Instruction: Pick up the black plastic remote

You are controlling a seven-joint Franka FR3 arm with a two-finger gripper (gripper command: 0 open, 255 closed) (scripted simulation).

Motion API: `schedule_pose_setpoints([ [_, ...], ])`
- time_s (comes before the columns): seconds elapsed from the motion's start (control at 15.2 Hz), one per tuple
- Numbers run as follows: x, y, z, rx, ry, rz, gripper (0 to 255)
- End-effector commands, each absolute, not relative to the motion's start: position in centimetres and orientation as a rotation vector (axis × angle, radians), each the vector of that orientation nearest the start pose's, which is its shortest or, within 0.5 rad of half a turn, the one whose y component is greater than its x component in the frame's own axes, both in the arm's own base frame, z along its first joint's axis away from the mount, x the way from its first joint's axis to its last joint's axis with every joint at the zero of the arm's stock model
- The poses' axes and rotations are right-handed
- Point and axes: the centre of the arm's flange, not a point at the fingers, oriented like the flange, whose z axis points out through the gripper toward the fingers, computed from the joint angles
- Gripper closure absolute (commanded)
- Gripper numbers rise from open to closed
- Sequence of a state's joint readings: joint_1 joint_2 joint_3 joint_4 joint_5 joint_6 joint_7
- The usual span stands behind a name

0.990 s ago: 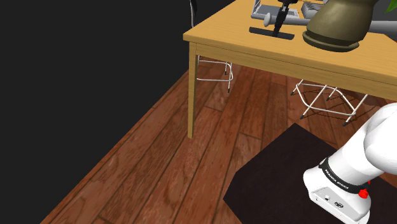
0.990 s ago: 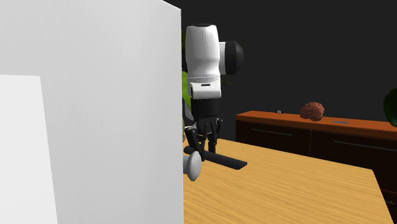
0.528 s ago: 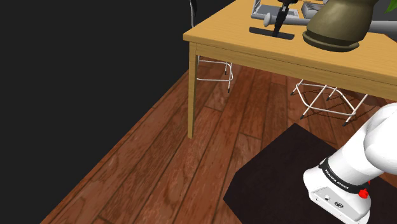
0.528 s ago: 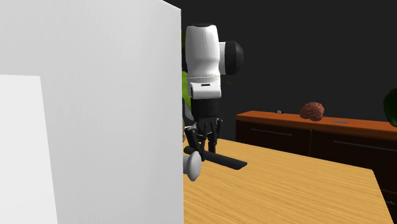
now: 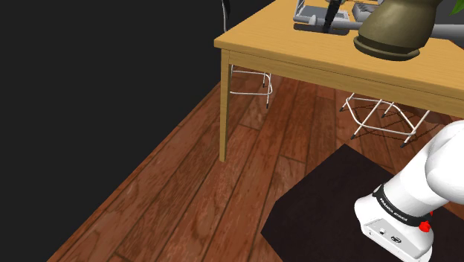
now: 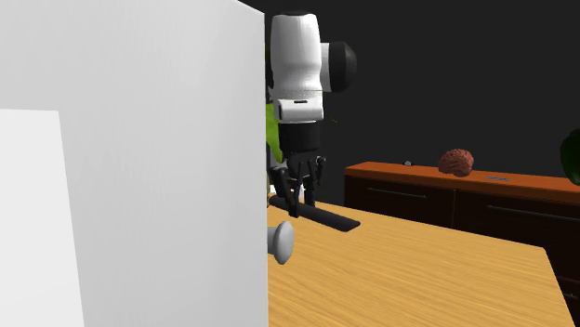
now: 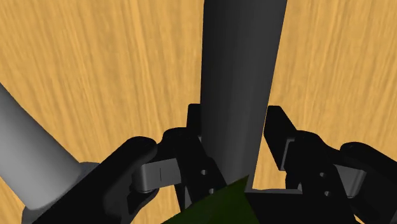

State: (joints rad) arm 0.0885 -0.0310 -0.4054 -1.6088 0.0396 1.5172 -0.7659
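Observation:
The remote is a long, plain black bar, and my gripper is shut on it, its fingers clasping it from both sides. In the second exterior view the remote hangs level a little above the wooden table, under the gripper that points straight down. In the shoulder view the remote is a dark strip at the far side of the table, below the gripper.
A bronze pot stands on the table just right of the remote in the shoulder view. A grey rod with a rounded end lies beside the gripper. A white panel blocks the second exterior view's left. Wire chairs stand under the table.
The gripper has risen with the remote clasped in it. The remote has left the tabletop and now hangs above it.

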Motion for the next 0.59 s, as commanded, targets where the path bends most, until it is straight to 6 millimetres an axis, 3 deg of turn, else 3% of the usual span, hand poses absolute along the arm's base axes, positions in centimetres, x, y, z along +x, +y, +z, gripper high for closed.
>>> schedule_pose_setpoints([
  [0.0,51.3,-16.7,62.9,-2.987,-0.684,0.042,255],
  [0.4,51.3,-16.7,66.0,-2.987,-0.684,0.042,255],
  [0.53,51.3,-16.7,66.1,-2.987,-0.684,0.042,255],
])
